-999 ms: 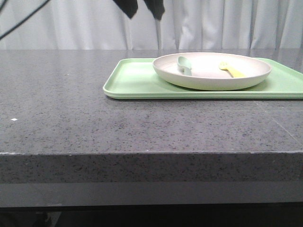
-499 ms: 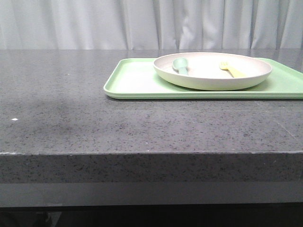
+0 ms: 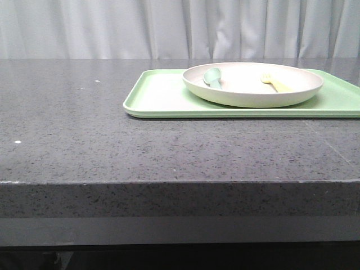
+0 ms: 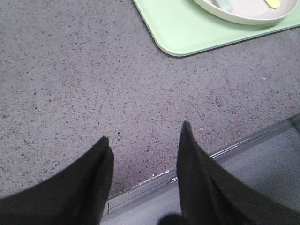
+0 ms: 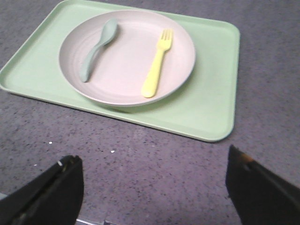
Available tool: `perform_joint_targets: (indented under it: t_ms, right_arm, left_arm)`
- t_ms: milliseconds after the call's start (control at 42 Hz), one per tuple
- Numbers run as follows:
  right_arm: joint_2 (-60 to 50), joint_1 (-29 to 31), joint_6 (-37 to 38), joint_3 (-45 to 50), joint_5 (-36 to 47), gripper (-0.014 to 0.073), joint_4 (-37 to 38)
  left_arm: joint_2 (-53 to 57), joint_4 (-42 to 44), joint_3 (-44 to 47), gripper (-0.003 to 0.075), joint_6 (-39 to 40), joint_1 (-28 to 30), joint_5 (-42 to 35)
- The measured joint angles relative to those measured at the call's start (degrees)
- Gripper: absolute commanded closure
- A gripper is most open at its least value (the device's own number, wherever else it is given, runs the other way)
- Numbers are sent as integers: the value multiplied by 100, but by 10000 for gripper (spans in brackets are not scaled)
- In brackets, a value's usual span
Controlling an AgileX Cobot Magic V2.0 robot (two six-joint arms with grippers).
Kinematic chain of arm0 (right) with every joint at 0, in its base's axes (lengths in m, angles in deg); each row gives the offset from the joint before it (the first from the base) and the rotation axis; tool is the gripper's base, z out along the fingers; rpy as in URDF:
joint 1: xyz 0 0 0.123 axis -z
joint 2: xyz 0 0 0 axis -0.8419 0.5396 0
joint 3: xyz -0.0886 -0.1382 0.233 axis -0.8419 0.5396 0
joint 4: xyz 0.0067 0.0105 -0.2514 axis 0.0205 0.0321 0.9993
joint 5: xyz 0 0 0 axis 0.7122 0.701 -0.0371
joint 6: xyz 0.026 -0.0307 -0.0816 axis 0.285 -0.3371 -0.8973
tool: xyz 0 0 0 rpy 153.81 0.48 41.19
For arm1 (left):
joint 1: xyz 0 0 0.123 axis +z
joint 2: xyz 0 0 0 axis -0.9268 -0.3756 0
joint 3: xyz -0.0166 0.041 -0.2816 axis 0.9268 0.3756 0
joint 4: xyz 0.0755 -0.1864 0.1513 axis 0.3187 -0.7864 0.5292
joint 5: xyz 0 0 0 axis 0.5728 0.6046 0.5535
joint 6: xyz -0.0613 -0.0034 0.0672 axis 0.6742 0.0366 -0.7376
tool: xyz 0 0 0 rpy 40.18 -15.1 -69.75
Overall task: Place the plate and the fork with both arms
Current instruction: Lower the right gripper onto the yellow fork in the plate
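Your right gripper (image 5: 154, 187) hangs spread wide and empty over bare counter (image 3: 112, 140), well short of the plate (image 5: 126, 58) on the green tray (image 5: 206, 108), where the fork (image 5: 157, 63) lies beside a spoon (image 5: 96, 49), while your left gripper (image 4: 145, 154), also spread, hovers near the counter's front edge.

A rectangular light-green plastic tray (image 3: 163, 95) lay flat on the dark grey speckled stone desk (image 3: 112, 146), toward its right side. A pale teal-green plastic spoon (image 5: 96, 47) rested above the tray. Pale pleated curtains (image 3: 112, 28) hung behind the desk.
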Motion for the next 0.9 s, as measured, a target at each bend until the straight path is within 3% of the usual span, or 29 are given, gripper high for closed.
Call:
perform_joint_targets:
  t_ms: [166, 309, 523, 904]
  right_arm:
    - [1057, -445, -74, -809, -457, 134, -5]
    - [2081, -606, -67, -1611, -940, 196, -5]
    - [3596, -619, 41, -2803, -1510, 204, 19]
    - [5751, -619, 1080, -4653, -2145, 204, 798]
  left_arm:
    - [56, 0, 85, 395, 0, 0, -4]
    - [56, -13, 96, 395, 0, 0, -78]
    - [56, -13, 96, 395, 0, 0, -248]
    - [56, -13, 96, 397, 0, 0, -356]
